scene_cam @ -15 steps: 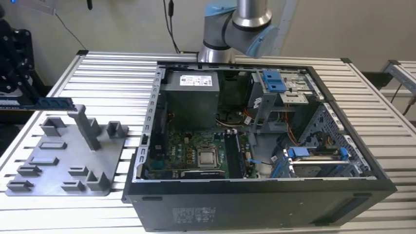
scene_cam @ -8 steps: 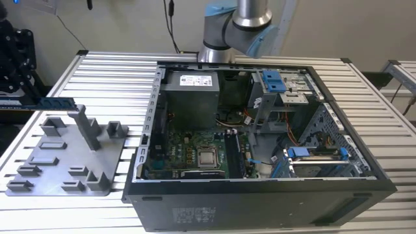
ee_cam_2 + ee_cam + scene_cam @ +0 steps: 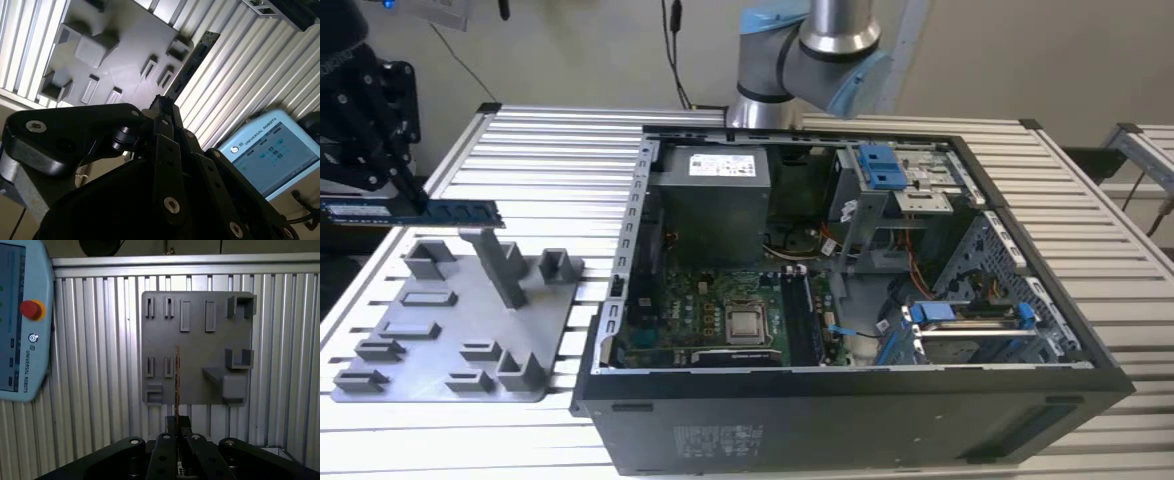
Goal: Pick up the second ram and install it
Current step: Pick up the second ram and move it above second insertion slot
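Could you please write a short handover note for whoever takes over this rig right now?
Claw: shut on the second ram.
Ram: held level in the air over the grey tray, at the exterior view's left, clear of the open PC case.
Done: pickup.
Left: the ram is not yet seated on the motherboard.

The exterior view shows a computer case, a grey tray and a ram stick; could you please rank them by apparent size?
Largest: computer case
Next: grey tray
Smallest: second ram
None look alike.
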`<state>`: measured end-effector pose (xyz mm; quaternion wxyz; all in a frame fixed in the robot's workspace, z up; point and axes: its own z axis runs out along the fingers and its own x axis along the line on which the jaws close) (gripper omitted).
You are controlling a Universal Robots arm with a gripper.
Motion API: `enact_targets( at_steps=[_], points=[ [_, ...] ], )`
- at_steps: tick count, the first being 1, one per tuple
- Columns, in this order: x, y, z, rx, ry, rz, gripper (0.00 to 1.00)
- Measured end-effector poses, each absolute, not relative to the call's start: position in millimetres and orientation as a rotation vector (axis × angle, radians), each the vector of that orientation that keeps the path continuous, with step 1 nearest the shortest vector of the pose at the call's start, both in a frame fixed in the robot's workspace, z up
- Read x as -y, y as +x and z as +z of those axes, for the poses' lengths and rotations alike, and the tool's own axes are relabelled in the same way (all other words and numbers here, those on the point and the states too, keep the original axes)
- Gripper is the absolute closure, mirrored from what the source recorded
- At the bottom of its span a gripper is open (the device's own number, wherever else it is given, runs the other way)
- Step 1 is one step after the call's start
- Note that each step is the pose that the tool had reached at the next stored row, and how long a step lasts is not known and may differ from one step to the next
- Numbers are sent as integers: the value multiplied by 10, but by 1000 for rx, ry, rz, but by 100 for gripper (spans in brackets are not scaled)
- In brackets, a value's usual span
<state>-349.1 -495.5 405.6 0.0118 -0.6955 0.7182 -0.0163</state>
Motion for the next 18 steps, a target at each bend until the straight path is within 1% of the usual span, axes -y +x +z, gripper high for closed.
enact_targets(
  at_steps=[18],
  points=[
    [4955,-3081,4055,-2240,-2169,-51,86]
  ],
)
